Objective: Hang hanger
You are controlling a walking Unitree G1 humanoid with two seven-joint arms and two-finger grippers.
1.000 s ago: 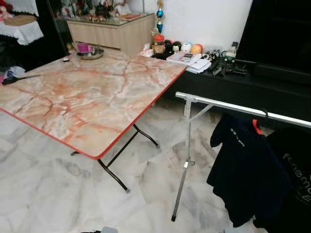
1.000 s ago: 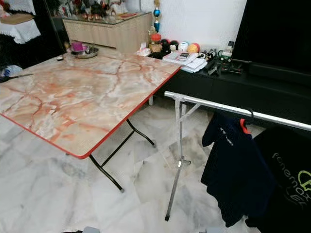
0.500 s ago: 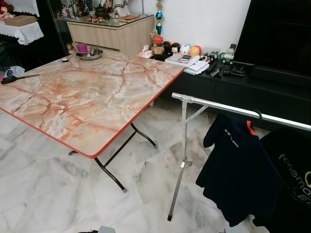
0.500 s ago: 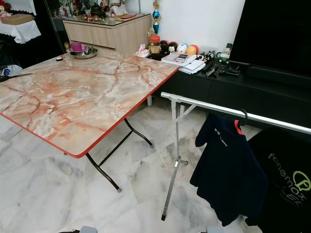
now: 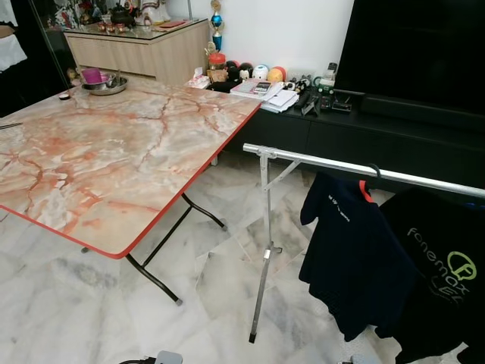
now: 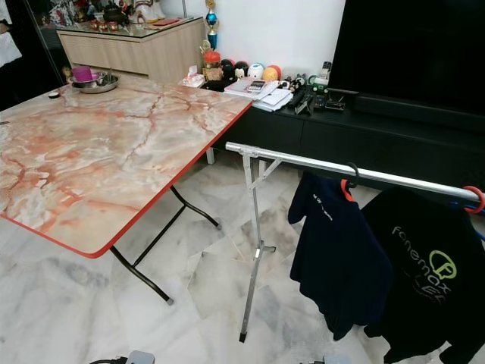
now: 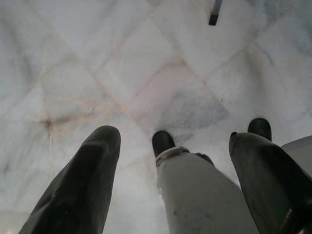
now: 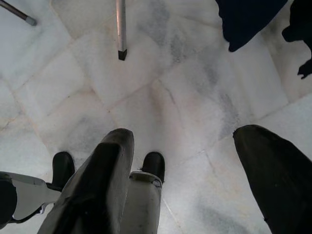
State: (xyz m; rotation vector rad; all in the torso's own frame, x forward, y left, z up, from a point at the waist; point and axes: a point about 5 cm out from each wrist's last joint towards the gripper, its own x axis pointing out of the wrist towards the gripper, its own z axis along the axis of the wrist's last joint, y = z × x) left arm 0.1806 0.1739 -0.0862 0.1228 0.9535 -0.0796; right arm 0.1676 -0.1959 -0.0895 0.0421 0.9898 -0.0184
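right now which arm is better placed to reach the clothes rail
Right, probably. The rail and the shirts hang ahead on the robot's right, while the table fills its left. Both the left gripper and the right gripper hang open over the floor, holding no hanger.

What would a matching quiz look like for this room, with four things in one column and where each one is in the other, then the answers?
Things:
1. navy shirt
2. pink cup
3. books
4. rack

Places:
A. on the black cabinet
B. hanging from the rail
C. standing on the marble floor
D. in the metal bowl at the table's far corner

Pairs: 1-B, 2-D, 3-A, 4-C
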